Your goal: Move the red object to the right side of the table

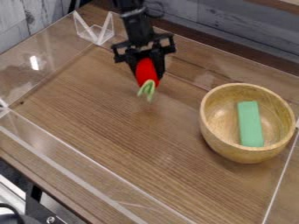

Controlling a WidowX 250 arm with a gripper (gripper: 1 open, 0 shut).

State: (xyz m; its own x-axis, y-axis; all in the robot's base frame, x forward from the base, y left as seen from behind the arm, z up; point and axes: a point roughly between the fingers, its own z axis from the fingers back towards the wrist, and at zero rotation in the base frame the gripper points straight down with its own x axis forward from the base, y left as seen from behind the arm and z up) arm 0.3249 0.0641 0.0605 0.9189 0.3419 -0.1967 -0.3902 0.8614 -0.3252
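The red object, a small rounded toy fruit with a green leafy end pointing down toward the table, hangs between the black fingers of my gripper. The jaws are shut on it from both sides. It is held over the far middle of the brown wood-grain table, with the green tip just above the surface or touching it; which one I cannot tell. The arm rises from the gripper to the top edge of the view.
A round light-wood bowl stands at the right with a green rectangular block lying in it. Low clear acrylic walls border the tabletop. A clear bracket stands at the far left corner.
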